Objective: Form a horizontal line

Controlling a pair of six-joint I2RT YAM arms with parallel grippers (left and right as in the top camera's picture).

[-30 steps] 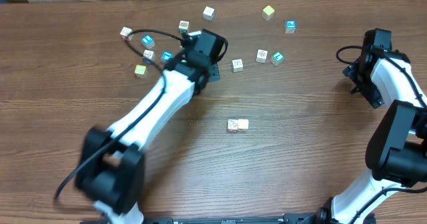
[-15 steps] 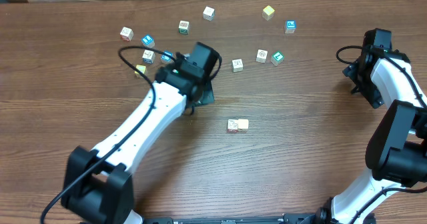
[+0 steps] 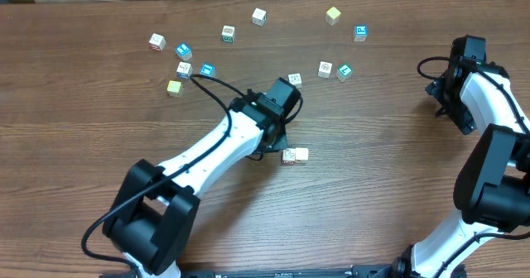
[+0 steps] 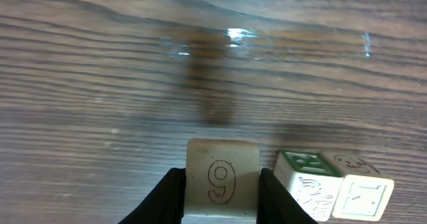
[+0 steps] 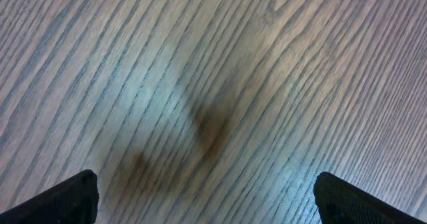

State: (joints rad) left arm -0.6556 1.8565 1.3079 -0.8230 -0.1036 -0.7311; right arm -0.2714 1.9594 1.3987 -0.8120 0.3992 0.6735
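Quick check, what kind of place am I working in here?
Probably a robotics lab bench: a wood-grain table, a white left arm and right arm, and small printed cubes scattered.

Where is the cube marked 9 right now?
In the left wrist view, the 9 cube is clamped by the left gripper, just left of the two touching cubes.

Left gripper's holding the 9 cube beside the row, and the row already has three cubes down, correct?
Not quite: the row has only two cubes down, touching side by side, as the overhead view shows. The left gripper does hold the 9 cube beside them.
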